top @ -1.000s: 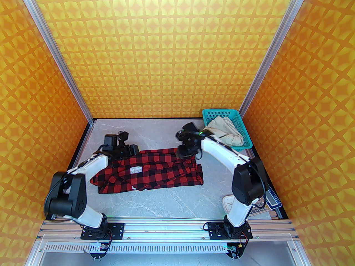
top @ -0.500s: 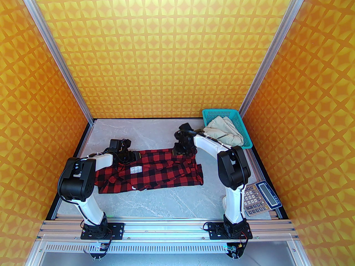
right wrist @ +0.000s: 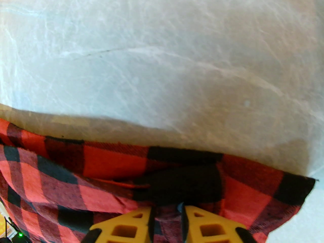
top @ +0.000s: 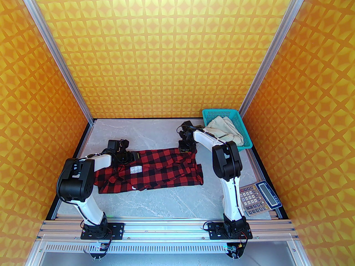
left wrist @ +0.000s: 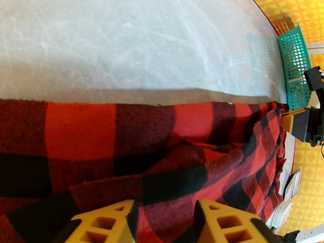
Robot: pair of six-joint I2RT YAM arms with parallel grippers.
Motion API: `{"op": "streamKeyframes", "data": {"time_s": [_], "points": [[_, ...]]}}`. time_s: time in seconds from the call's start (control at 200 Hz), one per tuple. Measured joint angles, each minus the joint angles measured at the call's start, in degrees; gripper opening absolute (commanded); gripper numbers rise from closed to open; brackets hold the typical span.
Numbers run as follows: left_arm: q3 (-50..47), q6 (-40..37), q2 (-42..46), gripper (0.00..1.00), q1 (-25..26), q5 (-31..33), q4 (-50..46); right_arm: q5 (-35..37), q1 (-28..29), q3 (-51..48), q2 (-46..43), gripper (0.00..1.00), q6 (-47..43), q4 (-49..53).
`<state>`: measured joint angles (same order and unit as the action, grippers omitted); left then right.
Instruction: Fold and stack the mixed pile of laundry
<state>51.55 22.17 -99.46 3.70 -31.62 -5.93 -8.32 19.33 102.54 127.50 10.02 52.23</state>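
Pinching the far hem of a red-and-black checked shirt [right wrist: 114,166], the right gripper [right wrist: 168,209] has its yellow fingers drawn narrow, a fold of cloth caught in the slim gap between them. From its wrist camera the hem runs from 9 o'clock to 3 o'clock just ahead of the fingers, and a soft shadow on the pale marbled bench [right wrist: 152,47] beyond shows that edge raised a little.

The left gripper [left wrist: 165,204] stands about halfway apart, a thicker bunch of the same checked shirt [left wrist: 101,135] filling the space between its fingers. It holds the hem too, which stretches straight toward 3 o'clock above a like band of shadow.

Overhead, the left gripper [top: 130,157] sits at the shirt's 11 o'clock corner and the right gripper [top: 186,148] at its 1 o'clock corner. The checked shirt [top: 160,168] lies spread sideways across the middle of the bench [top: 155,132], rumpled along its near side, a small white label [top: 136,169] showing toward its 9 o'clock end. At 1 o'clock on the bench, in the far corner, a teal basket [top: 219,111] holds the cream trousers [top: 224,130] in a loose heap, apart from the shirt. A calculator [top: 259,197] lies at 4 o'clock by the bench's edge.
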Motion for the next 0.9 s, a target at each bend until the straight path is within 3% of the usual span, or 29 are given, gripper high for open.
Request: {"op": "streamKeyframes", "data": {"time_s": [0.115,0.275,0.665,0.73,0.9], "points": [[1.4,-0.5,4.3,0.45,0.0,0.1,-2.0,-0.5,0.0,-3.0,-3.7,0.44,0.3,-0.7],[2.4,-1.1,9.7,0.45,0.0,0.1,-3.3,-1.7,-0.2,-9.0,-9.7,0.47,1.1,-3.2],[0.4,-2.6,12.1,0.45,0.0,0.1,-6.7,-1.4,-1.4,-9.7,-4.1,0.48,1.9,-5.7],[0.1,-2.7,12.1,0.45,0.0,0.1,-7.0,-1.1,-1.4,-9.0,-4.1,0.44,1.9,-5.6],[0.0,-2.8,12.1,0.45,0.0,0.1,-7.2,-1.2,-1.4,-8.6,-3.8,0.12,2.2,-5.4]]}}
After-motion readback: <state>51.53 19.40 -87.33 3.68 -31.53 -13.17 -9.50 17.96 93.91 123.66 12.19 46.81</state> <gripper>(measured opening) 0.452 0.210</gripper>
